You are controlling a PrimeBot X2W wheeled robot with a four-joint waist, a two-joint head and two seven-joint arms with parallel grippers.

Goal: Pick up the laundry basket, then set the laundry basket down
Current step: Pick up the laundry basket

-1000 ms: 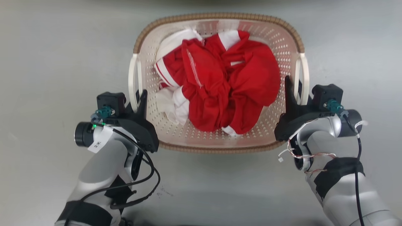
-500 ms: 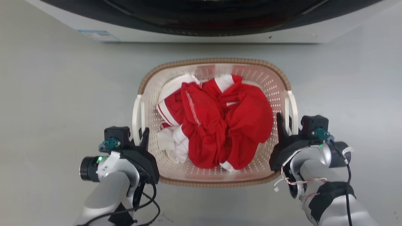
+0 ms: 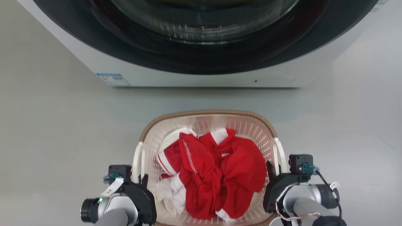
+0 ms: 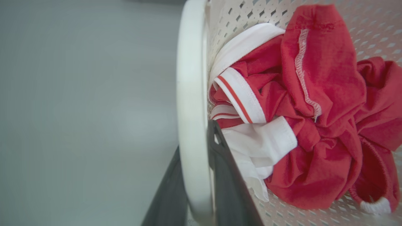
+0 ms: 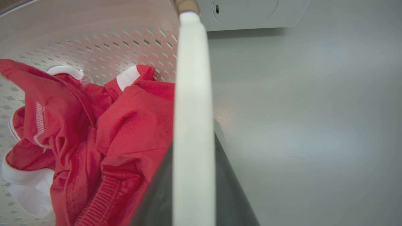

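From the head view, the laundry basket (image 3: 207, 112) is in the near middle, over the grey floor (image 3: 56, 131), in front of the washing machine (image 3: 194, 80) and apart from it. Red and white clothes (image 3: 220, 175) are heaped inside. The left gripper (image 3: 140, 181) is at the left handle (image 3: 136, 160) and the right gripper (image 3: 274, 168) at the right handle (image 3: 280, 153). Whether the basket's base rests on the floor or hangs just above it cannot be told here.

In the left wrist view, the left gripper (image 4: 194, 138) is clamped on its white handle (image 4: 191, 78), one dark finger touching each side, with the clothes (image 4: 314, 110) just inside.

In the right wrist view, the right gripper (image 5: 193, 135) pinches its handle (image 5: 191, 78) likewise, with the washing machine (image 5: 245, 12) far beyond.
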